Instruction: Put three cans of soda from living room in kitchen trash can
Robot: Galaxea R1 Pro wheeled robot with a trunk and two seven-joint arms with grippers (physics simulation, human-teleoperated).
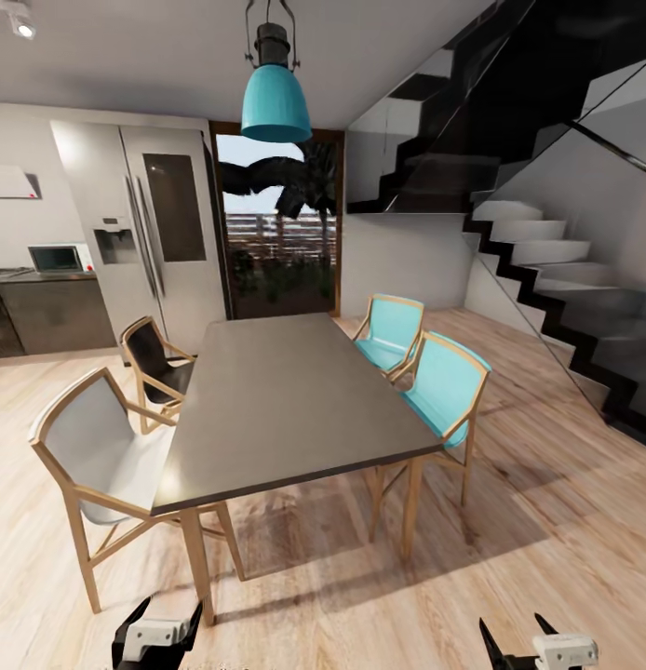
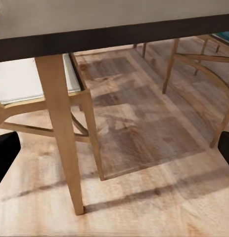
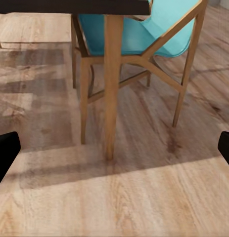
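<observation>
**In transit, dining table dead ahead**

Our left gripper (image 1: 160, 633) and right gripper (image 1: 537, 647) hang low with fingers spread, holding nothing. Just beyond stands the grey table (image 1: 286, 400) with its wooden chairs, white (image 1: 100, 447) and turquoise (image 1: 444, 381). Farther left lies the kitchen counter (image 1: 53, 307). We see no soda cans or bin here. Driving straight risks clipping a table leg (image 2: 62, 133).

The table (image 1: 286, 400) had a smooth, matt grey top with a dark edge, carried on light wooden legs, and the floor (image 1: 546, 521) was pale wood plank with visible grain. The chairs (image 1: 444, 386) had light wooden frames with taut turquoise, black and white seat panels that looked like cloth. The fridge (image 1: 141, 233) appeared brushed metal with a dark glossy panel, and the lamp (image 1: 276, 102) had a glossy teal shade.
</observation>
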